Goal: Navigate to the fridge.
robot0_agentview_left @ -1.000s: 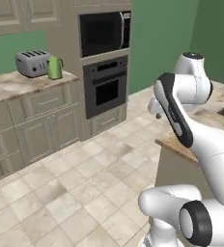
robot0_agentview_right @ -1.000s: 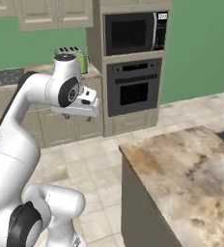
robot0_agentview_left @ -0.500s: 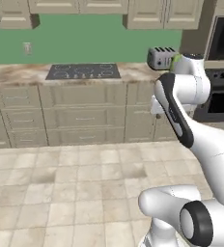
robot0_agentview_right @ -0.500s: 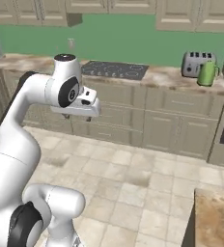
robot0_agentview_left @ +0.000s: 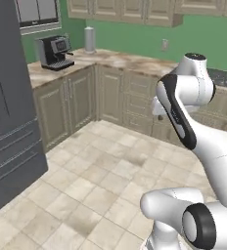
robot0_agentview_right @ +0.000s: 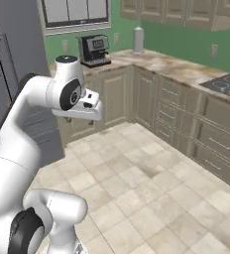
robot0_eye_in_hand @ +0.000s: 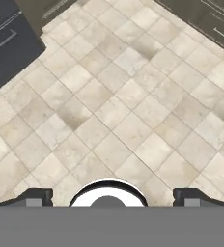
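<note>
Nearest the base, pale beige tiled floor (robot0_eye_in_hand: 133, 111) with darker worn patches, spread beneath the hand; two-finger gripper (robot0_eye_in_hand: 113, 195) hanging over those tiles, its two small dark fingertips (robot0_eye_in_hand: 34, 195) standing wide apart at either side of the hand view, nothing between them; jaws plainly parted and empty; hand itself seen tucked under the white elbow in the right base view (robot0_agentview_right: 89, 106), well clear of the cabinets.

To the robot's left, tall grey fridge (robot0_agentview_left: 10, 112), a stretch of tiled floor away from the base; flat dark-grey door above, two wide drawer fronts below, reaching down to the tiles; same grey body rising behind the arm at the left edge of the right base view (robot0_agentview_right: 18, 59); lower corner of it dark at the top left of the hand view (robot0_eye_in_hand: 7, 41).

Further on, beige panelled base cabinets (robot0_agentview_left: 69, 105) just beside the fridge, topped by a mottled brown stone counter (robot0_agentview_left: 125, 59) turning a corner along the green wall; on that counter a black and silver coffee machine (robot0_agentview_left: 54, 51), and deeper in the corner an upright grey cylinder (robot0_agentview_left: 89, 39); black cooktop (robot0_agentview_right: 226, 84) set into the counter away to the right; beige wall cupboards (robot0_agentview_left: 135, 10) above; framed window (robot0_agentview_right: 75, 12) on the green wall above the coffee machine.
</note>
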You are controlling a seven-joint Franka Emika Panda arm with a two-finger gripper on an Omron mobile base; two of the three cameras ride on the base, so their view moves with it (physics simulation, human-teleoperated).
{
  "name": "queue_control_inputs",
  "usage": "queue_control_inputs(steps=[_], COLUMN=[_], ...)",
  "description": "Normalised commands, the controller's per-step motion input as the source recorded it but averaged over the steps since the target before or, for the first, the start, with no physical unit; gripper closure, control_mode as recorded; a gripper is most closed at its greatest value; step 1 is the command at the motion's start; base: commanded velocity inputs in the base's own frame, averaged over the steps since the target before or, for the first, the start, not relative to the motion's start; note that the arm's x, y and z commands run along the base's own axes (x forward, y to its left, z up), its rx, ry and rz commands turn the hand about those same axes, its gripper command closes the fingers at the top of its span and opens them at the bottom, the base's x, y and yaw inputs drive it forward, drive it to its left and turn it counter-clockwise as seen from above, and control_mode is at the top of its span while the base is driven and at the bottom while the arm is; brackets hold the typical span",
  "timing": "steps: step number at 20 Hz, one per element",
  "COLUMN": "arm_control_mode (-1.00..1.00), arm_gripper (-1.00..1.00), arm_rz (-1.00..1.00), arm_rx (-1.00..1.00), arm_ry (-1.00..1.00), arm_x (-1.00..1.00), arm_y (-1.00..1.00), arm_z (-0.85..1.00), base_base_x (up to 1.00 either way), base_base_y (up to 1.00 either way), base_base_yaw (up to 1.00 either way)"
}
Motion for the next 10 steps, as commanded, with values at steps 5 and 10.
queue_control_inputs(steps=[5,10], arm_control_mode=[1.0,1.0], arm_gripper=[-1.0,-1.0], arm_rz=[0.0,0.0], arm_rx=[0.0,0.0], arm_ry=[0.0,0.0], arm_x=[0.0,0.0], arm_y=[0.0,0.0], arm_z=[0.0,0.0], base_base_x=[-0.03,-0.07], base_base_y=[0.14,0.11], base_base_yaw=[0.99,0.94])
